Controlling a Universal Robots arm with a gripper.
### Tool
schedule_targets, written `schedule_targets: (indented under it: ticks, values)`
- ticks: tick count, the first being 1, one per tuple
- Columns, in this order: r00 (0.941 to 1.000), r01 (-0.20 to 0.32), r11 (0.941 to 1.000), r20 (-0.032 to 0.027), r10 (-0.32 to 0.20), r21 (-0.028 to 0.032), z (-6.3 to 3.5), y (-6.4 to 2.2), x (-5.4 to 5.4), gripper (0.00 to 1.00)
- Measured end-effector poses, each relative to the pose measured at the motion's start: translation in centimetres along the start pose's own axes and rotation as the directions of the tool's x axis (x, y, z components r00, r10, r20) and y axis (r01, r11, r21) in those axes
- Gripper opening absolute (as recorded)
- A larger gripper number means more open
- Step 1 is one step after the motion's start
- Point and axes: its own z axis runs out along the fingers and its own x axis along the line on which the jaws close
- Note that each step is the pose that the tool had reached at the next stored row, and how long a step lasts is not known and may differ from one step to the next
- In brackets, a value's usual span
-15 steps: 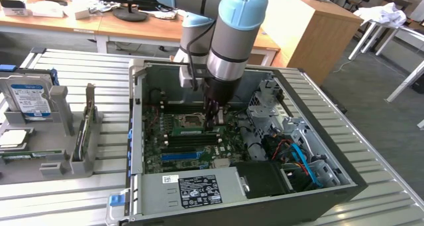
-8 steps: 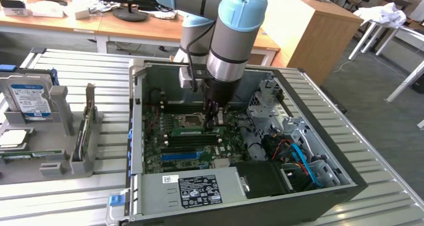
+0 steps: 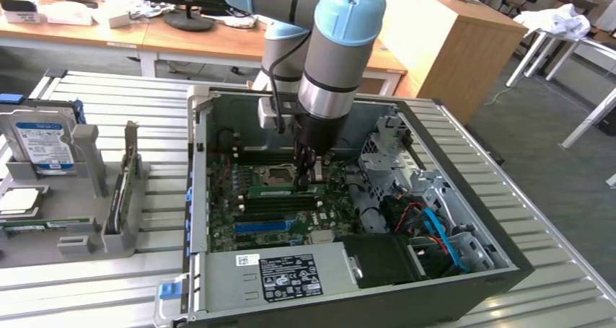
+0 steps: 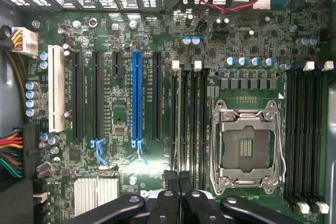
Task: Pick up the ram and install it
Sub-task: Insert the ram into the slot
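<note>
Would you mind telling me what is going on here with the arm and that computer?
The robot arm reaches down into the open computer case. Its hand is closed on the ram, a thin green stick that stands on edge at a memory slot beside the empty CPU socket. Whether it is fully seated I cannot tell.

Robot arm (image 3: 332, 54): silver-grey tubes, pale blue joint caps. Gripper (image 4: 179, 179): black.
Motherboard (image 4: 119, 108): green, fine lighter traces.
PCIe slot (image 4: 137, 95): bright blue. PCI slot (image 4: 56, 88): white. Memory slots (image 4: 312, 129): black, white latches.
CPU socket (image 4: 245, 148): silver frame, dark centre.
Heatsink (image 4: 95, 190): silver, striped fins.
Wire bundle (image 4: 10, 153): red, orange, yellow, green, black.
Computer case (image 3: 472, 288): dark grey.
Power supply (image 3: 231, 274): grey metal, black-and-white label.
Hard drive (image 3: 43, 144): blue-white label.
Table (image 3: 97, 292): silver, ribbed.
Desk (image 3: 192, 36): light wood.
</note>
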Motion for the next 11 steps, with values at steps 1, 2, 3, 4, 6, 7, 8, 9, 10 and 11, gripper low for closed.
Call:
schedule_targets:
  ticks: [1, 2, 3, 4, 6, 7, 8, 9, 10, 11]
  values:
    - [1.0000, 0.000, 1.0000, 0.0001, 0.000, 0.0001, 0.02, 0.00, 0.00, 0.12]
    - [1.0000, 0.000, 1.0000, 0.0001, 0.000, 0.0000, 0.03, 0.00, 0.01, 0.12]
    - [1.0000, 0.000, 1.0000, 0.0002, 0.000, 0.0001, 0.04, 0.01, 0.05, 0.12]
    - [1.0000, 0.000, 1.0000, 0.0001, 0.000, 0.0001, 0.03, 0.01, 0.11, 0.12]
    - [1.0000, 0.000, 1.0000, -0.0001, 0.000, -0.0001, 0.03, 0.01, 0.15, 0.12]
    - [1.0000, 0.000, 1.0000, -0.0001, 0.000, -0.0001, 0.06, 0.01, 0.16, 0.12]
    - [1.0000, 0.000, 1.0000, 0.0000, 0.000, 0.0000, 0.12, 0.01, 0.16, 0.12]
    - [1.0000, 0.000, 1.0000, 0.0001, 0.000, 0.0000, 0.19, 0.01, 0.16, 0.12]
    - [1.0000, 0.000, 1.0000, -0.0001, 0.000, 0.0000, 0.26, 0.01, 0.16, 0.12]
    - [1.0000, 0.000, 1.0000, -0.0001, 0.000, 0.0000, 0.34, 0.01, 0.16, 0.12]
